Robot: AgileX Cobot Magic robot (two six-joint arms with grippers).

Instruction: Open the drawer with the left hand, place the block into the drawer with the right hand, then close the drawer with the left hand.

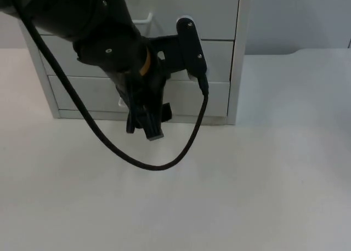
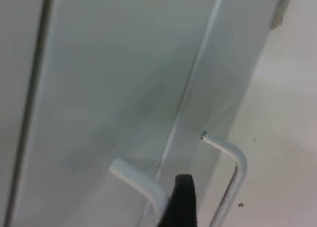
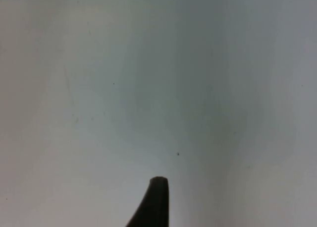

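A white cabinet with three stacked drawers stands at the back of the table. All three fronts look flush. My left gripper hangs in front of the bottom drawer, its arm covering most of the fronts. In the left wrist view the bottom drawer's white U-shaped handle sticks out from the front, and my left gripper sits right at it, between the middle drawer's handle and this one. A bit of this handle peeks out beside the arm. My right gripper waits over bare white table.
The top drawer carries its own white handle. White table top stretches in front of and to the right of the cabinet. The grey partition wall rises behind.
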